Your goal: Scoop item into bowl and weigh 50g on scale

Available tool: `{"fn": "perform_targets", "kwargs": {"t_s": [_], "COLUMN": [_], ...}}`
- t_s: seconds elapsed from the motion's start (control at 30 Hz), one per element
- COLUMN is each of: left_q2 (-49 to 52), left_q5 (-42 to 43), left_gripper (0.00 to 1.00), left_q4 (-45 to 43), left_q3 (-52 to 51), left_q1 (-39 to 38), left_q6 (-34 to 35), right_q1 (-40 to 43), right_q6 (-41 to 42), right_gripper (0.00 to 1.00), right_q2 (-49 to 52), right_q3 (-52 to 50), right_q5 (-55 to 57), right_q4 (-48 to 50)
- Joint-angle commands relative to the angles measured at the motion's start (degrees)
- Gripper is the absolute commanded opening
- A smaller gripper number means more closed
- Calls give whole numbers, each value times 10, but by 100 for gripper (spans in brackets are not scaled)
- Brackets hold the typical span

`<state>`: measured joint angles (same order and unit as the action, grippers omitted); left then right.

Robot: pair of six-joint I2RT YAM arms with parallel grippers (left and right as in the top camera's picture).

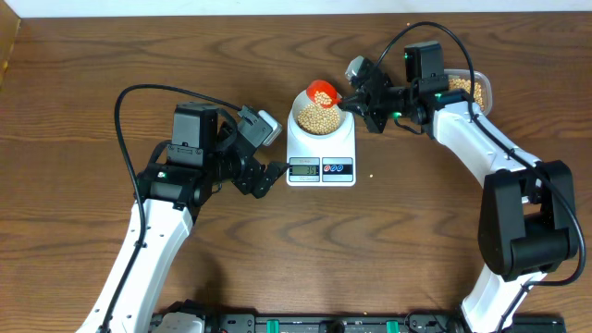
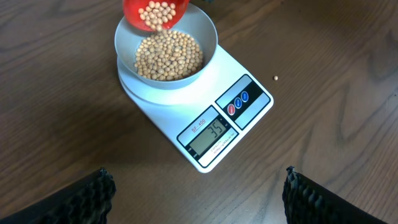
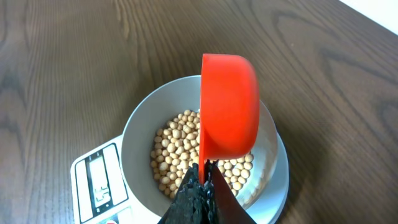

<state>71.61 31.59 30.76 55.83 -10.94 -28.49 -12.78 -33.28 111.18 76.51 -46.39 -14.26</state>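
The white scale (image 1: pixel 333 148) stands mid-table with the pale bowl (image 1: pixel 298 117) on it, partly filled with tan beans (image 1: pixel 318 120). In the left wrist view the scale (image 2: pixel 249 118) display reads 35, and the bowl (image 2: pixel 205 31) holds beans (image 2: pixel 169 56). My right gripper (image 1: pixel 356 95) is shut on the handle of a red scoop (image 1: pixel 323 92), tilted over the bowl with beans in it (image 2: pixel 155 12). In the right wrist view the scoop (image 3: pixel 229 106) is on its side above the bowl (image 3: pixel 140 124), gripper (image 3: pixel 205 180) clamped on it. My left gripper (image 1: pixel 268 178) is open and empty left of the scale, also seen in the left wrist view (image 2: pixel 198 186).
A clear plastic tub (image 1: pixel 468 88) with more beans sits at the back right, behind the right arm. One stray bean (image 2: pixel 275 78) lies on the wood table right of the scale.
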Motion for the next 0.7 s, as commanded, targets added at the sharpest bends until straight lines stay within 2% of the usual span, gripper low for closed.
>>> {"fn": "perform_targets", "kwargs": {"t_s": [0.0, 0.43, 0.67], "left_q2": [-5, -5, -5], "left_q5": [3, 3, 3], "left_gripper": [89, 89, 89], "left_q4": [0, 0, 0], "left_q3": [-4, -4, -4], "left_q1": [1, 1, 1], "left_q6": [3, 3, 3], "right_q1": [1, 0, 0], "right_q6": [-30, -37, -78], "right_gripper": [1, 1, 1], "right_q2": [7, 7, 7], "right_q3": [-3, -3, -3], "right_q5": [-2, -2, -2], "right_q4": [1, 1, -1]}}
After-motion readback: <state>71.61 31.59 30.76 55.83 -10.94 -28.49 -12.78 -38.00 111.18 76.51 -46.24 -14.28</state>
